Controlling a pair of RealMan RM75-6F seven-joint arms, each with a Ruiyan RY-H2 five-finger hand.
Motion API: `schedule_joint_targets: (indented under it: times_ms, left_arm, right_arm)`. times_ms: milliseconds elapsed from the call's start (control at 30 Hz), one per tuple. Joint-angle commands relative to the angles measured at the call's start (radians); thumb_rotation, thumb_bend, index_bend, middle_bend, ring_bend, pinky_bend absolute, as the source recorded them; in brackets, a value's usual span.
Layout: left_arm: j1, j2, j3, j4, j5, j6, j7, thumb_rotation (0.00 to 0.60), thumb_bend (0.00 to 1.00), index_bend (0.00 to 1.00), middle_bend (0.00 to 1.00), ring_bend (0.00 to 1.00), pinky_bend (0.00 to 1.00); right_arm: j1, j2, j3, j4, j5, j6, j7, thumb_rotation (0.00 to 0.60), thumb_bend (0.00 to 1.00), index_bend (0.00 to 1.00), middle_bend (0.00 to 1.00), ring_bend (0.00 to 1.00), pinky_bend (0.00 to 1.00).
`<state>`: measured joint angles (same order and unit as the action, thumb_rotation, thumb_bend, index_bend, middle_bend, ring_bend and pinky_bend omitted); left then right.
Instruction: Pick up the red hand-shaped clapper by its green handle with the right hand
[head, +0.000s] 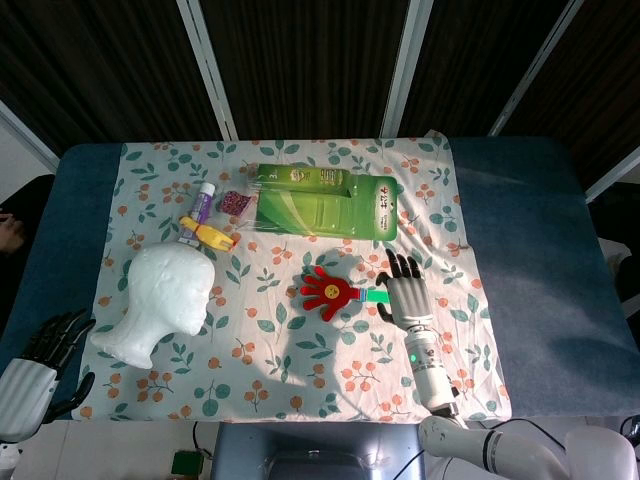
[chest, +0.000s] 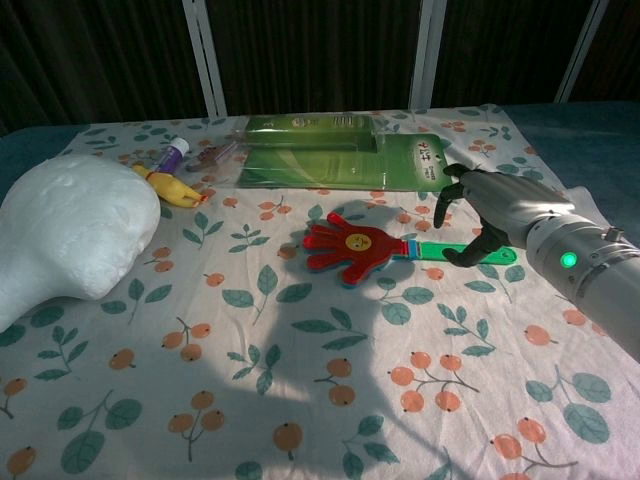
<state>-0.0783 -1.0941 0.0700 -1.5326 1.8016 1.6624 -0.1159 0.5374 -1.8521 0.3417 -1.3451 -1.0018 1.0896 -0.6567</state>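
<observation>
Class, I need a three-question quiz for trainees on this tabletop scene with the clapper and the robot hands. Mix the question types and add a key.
1. True or false: the right robot hand already grips the green handle of the red clapper.
2. Which object lies nearest the white foam head?
A. the green package
B. the yellow band
C. the red clapper
3. Fill in: the left robot hand sits by the table's near ____ corner.

Key
1. False: its fingers are spread over the handle, not closed on it.
2. B
3. left
</observation>
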Motion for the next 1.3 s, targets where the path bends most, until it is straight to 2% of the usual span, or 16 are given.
schedule_joint_targets:
  times_ms: [33,300,1000,1200,1300]
  left_arm:
    - [0.0,0.0,0.0,0.001,0.0,0.0,0.0,0.6,0.43,0.0,0.0,0.0,0.11]
    - [0.0,0.003,-0.001,-0.001,0.001,0.001,-0.003,0.6,0.43,0.0,0.0,0.0,0.11]
    - [-0.003,0.002,-0.003,0.001,-0.003,-0.008,0.0,0.6,0.44,0.0,0.0,0.0,0.11]
    - [-0.005,0.002,-0.003,0.0,-0.004,-0.012,0.0,0.6,0.44,0.0,0.0,0.0,0.11]
    - [-0.004,0.002,-0.003,0.001,-0.004,-0.009,-0.001,0.6,0.44,0.0,0.0,0.0,0.12]
  right_arm:
    - [0.008,-0.007,0.001,0.003,0.013,-0.001,-0.006,0.6,0.43,0.52,0.03,0.0,0.0]
    - [0.04,-0.041,-0.011,0.037,0.069,0.024,-0.049,0.6,0.43,0.52,0.03,0.0,0.0]
    - [0.086,-0.065,-0.026,0.1,0.128,0.011,-0.011,0.6,0.43,0.55,0.04,0.0,0.0]
    - [0.093,-0.07,-0.028,0.112,0.129,0.02,0.0,0.6,0.43,0.6,0.07,0.0,0.0]
    - [0.095,-0.074,-0.029,0.118,0.12,0.029,0.013,0.6,0.44,0.65,0.14,0.0,0.0]
